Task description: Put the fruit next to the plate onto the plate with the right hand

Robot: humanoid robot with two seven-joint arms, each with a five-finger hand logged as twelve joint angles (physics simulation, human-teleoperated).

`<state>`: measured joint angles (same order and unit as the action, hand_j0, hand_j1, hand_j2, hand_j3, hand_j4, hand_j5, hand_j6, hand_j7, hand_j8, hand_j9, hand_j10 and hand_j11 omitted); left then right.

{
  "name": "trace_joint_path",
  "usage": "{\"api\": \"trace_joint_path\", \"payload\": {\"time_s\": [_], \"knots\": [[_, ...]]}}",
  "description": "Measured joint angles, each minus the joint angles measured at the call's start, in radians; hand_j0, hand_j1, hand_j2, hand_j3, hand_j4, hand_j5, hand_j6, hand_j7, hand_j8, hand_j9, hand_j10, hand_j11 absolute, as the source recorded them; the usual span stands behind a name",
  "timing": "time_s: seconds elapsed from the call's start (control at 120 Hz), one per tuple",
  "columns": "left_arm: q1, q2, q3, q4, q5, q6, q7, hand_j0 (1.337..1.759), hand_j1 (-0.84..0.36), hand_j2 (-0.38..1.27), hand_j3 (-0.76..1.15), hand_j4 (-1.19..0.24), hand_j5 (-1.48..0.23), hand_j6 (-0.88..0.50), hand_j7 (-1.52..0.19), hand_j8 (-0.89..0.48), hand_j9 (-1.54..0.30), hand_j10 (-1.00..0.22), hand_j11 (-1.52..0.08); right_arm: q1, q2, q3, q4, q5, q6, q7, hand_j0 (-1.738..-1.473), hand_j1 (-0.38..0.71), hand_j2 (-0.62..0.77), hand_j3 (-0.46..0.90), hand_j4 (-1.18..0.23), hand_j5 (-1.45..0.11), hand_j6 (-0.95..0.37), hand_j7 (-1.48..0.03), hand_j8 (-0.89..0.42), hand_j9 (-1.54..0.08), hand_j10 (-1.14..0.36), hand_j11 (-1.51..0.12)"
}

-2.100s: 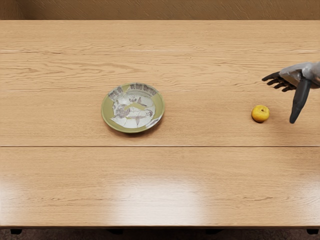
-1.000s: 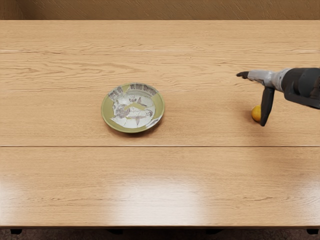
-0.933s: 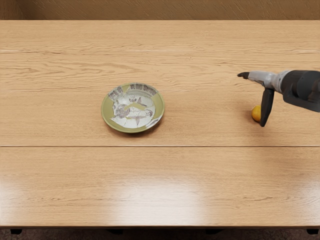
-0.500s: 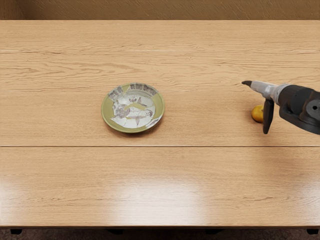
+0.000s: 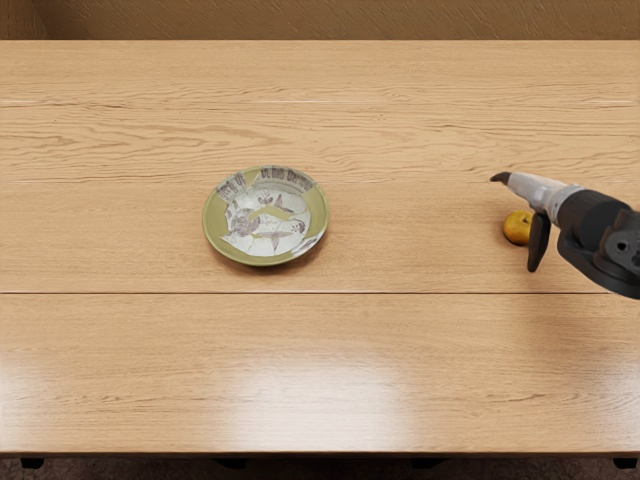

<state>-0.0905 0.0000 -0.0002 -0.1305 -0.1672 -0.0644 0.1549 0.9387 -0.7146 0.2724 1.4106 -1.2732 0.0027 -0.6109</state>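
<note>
Fruit: yellow fruit (image 5: pixel 515 228) sits on the table (image 5: pixel 320 360), well right of the plate (image 5: pixel 212 215), partly hidden by my hand.
Right hand: right hand (image 5: pixel 545 200) is over the fruit, fingers straight out above it, thumb hanging down on its right side. I read it as open, nothing gripped.
Plate: holds no fruit.
Done: reach only.
Left to do: close, lift, carry left, set down on plate.

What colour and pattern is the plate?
The plate has an olive-green rim and a pale centre with grey and yellow figures; head view.
</note>
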Motion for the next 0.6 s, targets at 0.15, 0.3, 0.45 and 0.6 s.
{"api": "trace_joint_path", "payload": {"time_s": [0.15, 0.3, 0.45, 0.6], "knots": [[0.0, 0.0, 0.0, 0.0, 0.0, 0.0, 0.0, 1.658, 0.32, 0.0, 0.0, -0.02, -0.03, -0.02, -0.03, -0.02, -0.03, -0.02, -0.03, -0.005, 0.001, -0.001, -0.004, -0.032, -0.001, 0.0, -1.658, -0.21, -0.02, 0.0, -0.12, -0.16, -0.13, -0.15, -0.13, -0.15, -0.12, -0.15], [0.0, 0.0, 0.0, 0.0, 0.0, 0.0, 0.0, 1.658, 0.32, 0.0, 0.0, -0.02, -0.03, -0.02, -0.03, -0.02, -0.03, -0.02, -0.03, -0.006, 0.009, -0.002, -0.032, -0.042, 0.004, 0.0, -1.658, -0.2, -0.02, 0.0, -0.14, -0.17, -0.14, -0.17, -0.14, -0.17, -0.13, -0.17], [0.0, 0.0, 0.0, 0.0, 0.0, 0.0, 0.0, 1.658, 0.32, 0.0, 0.0, -0.02, -0.03, -0.02, -0.03, -0.02, -0.03, -0.02, -0.03, -0.005, 0.036, -0.002, -0.063, -0.045, 0.013, 0.0, -1.658, -0.19, -0.02, 0.0, -0.14, -0.17, -0.14, -0.17, -0.14, -0.17, -0.14, -0.17], [0.0, 0.0, 0.0, 0.0, 0.0, 0.0, 0.0, 1.658, 0.32, 0.0, 0.0, -0.02, -0.03, -0.02, -0.03, -0.02, -0.03, -0.02, -0.03, -0.007, 0.043, -0.002, -0.078, -0.047, 0.008, 0.0, -1.658, -0.19, -0.02, 0.0, -0.14, -0.18, -0.14, -0.18, -0.14, -0.18, -0.14, -0.18]]}}
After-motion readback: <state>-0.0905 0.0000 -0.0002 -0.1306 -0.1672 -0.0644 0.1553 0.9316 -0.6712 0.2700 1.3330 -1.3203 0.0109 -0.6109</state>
